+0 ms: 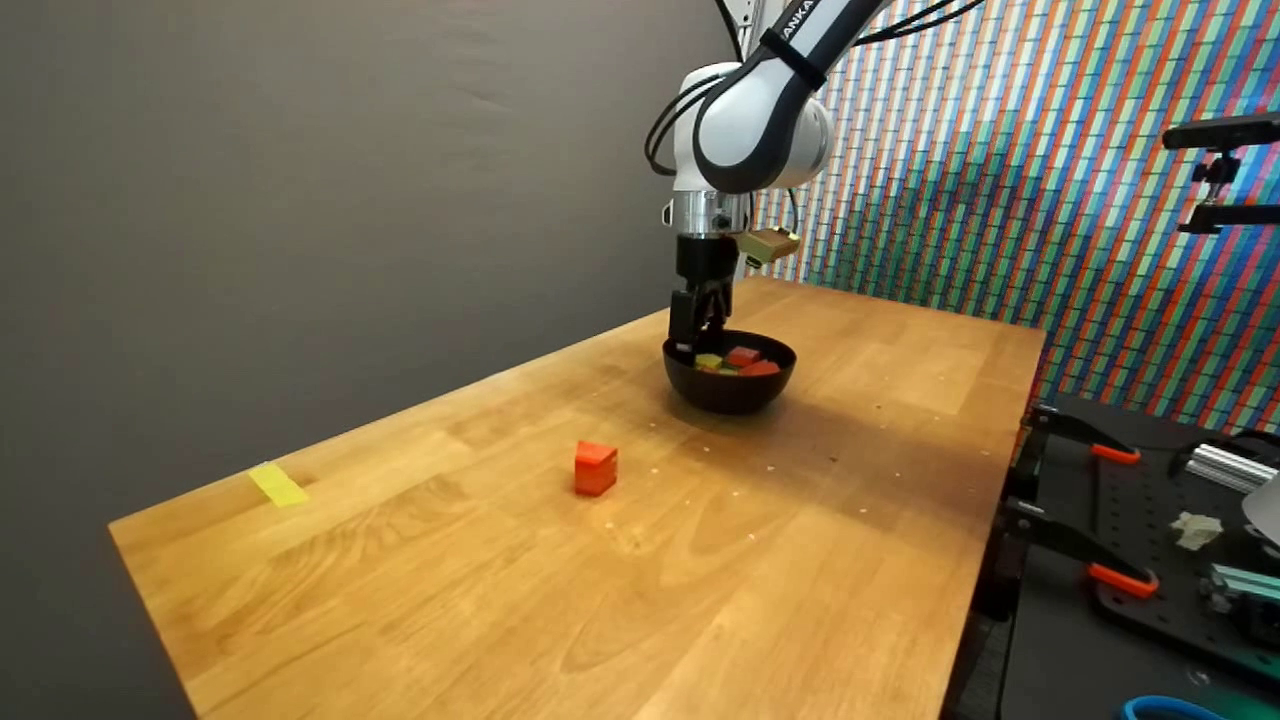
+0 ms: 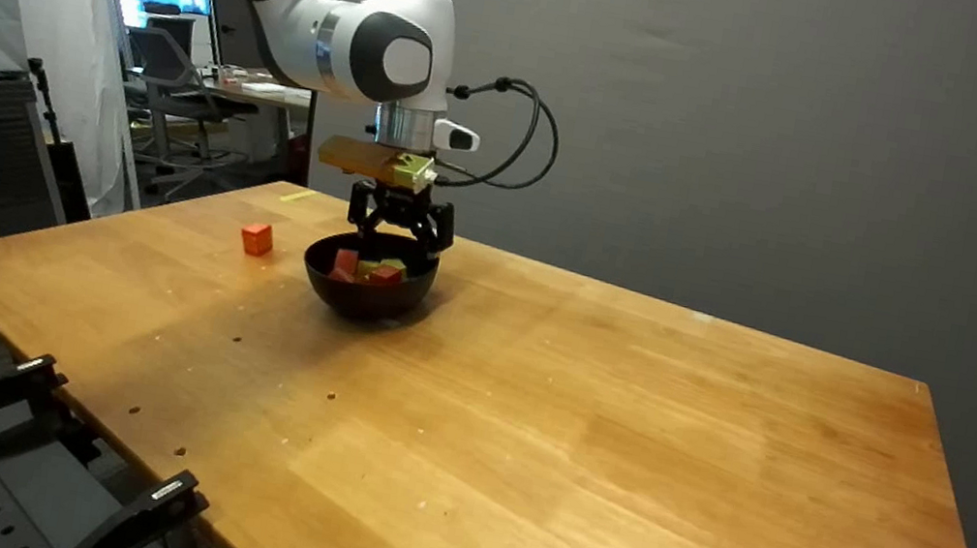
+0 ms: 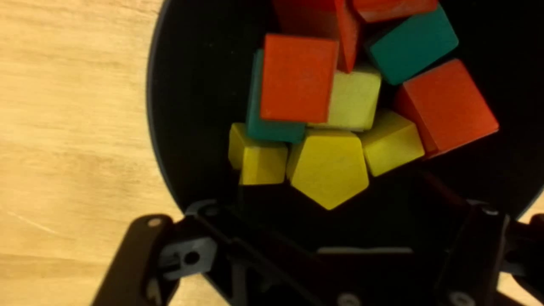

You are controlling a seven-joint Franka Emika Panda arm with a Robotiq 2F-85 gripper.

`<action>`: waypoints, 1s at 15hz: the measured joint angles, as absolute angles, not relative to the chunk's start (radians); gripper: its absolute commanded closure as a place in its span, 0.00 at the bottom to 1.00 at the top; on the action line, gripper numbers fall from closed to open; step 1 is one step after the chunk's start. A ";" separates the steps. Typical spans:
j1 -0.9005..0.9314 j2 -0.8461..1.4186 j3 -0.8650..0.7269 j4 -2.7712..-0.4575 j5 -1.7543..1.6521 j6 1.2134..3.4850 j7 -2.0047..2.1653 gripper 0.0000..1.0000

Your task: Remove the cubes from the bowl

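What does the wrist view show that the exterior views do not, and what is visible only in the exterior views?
Only the wrist view: two teal blocks in the black bowl and the five-sided face of a yellow block; I cannot discern these elsewhere.
Only the exterior views: an orange-red block on the table outside the bowl, a flat yellow strip and the white robot arm.
Shared: the bowl, red blocks and yellow ones inside it, the table, and the open claw.

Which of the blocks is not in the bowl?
The orange-red block, resting directly on the wooden table; the other blocks in view lie inside the bowl.
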State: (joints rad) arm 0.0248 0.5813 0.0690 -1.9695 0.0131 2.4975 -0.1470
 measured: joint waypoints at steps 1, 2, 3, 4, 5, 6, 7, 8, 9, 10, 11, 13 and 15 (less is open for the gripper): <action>0.025 0.584 0.069 -1.969 0.013 2.490 -0.144 0.15; 0.025 0.585 0.068 -1.969 0.013 2.480 -0.139 0.27; 0.025 0.585 0.067 -1.969 0.013 2.473 -0.135 0.34; 0.025 0.584 0.066 -1.969 0.013 2.470 -0.131 0.43; 0.025 0.579 0.066 -1.969 0.013 2.465 -0.127 0.50; 0.025 0.574 0.066 -1.970 0.013 2.457 -0.124 0.58; 0.025 0.572 0.066 -1.971 0.013 2.452 -0.122 0.66; 0.025 0.569 0.065 -1.970 0.013 2.448 -0.121 0.72; 0.025 0.566 0.065 -1.970 0.013 2.443 -0.121 0.79; 0.025 0.563 0.065 -1.970 0.013 2.439 -0.121 0.74; 0.025 0.560 0.065 -1.970 0.013 2.433 -0.121 0.74; 0.025 0.551 0.065 -1.970 0.013 2.417 -0.122 0.74; 0.025 0.528 0.071 -1.970 0.013 2.413 -0.126 0.74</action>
